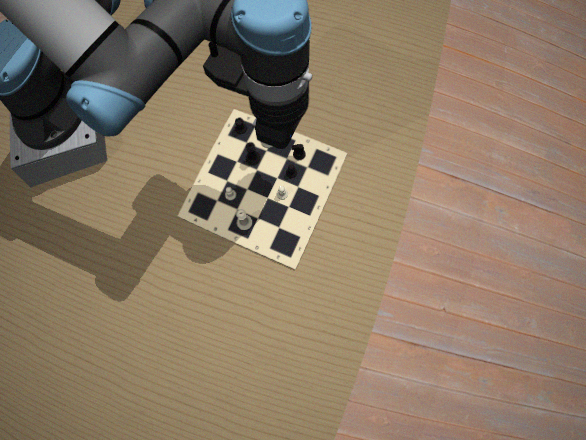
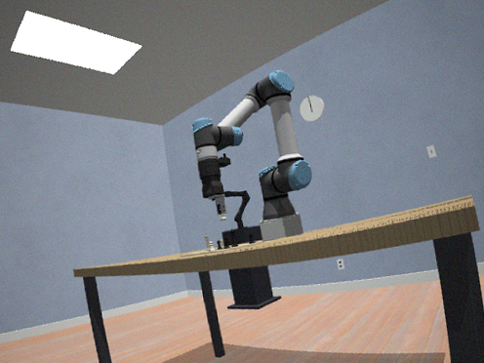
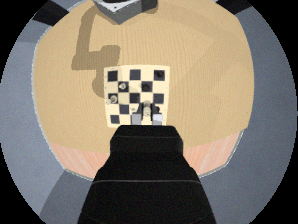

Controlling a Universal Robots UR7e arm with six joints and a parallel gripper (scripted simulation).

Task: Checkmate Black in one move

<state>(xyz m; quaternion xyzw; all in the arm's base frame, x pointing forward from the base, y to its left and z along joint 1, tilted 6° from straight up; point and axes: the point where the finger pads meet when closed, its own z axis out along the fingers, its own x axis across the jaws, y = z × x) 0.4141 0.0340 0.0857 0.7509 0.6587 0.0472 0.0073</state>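
The small chessboard (image 1: 330,177) (image 3: 165,72) lies on the wooden table. My gripper (image 2: 221,209) (image 3: 146,108) (image 1: 275,141) hangs above the board's far rows, shut on a white piece (image 2: 222,217) that it holds well clear of the board. In the overhead view the wrist hides the fingers and the held piece. Black pieces stand at the far side: one (image 1: 240,125) in the far left corner, one (image 1: 251,152) beside it, one (image 1: 298,151) and one (image 1: 290,171) to the right. White pieces (image 1: 229,192) (image 1: 282,192) (image 1: 242,218) stand upright on the near rows.
The robot's base (image 1: 55,150) (image 2: 281,227) sits at the table's back left, and the arm reaches over the board. A black stand (image 2: 242,236) is behind the table. The table edge (image 1: 395,260) runs to the right, with plank floor beyond.
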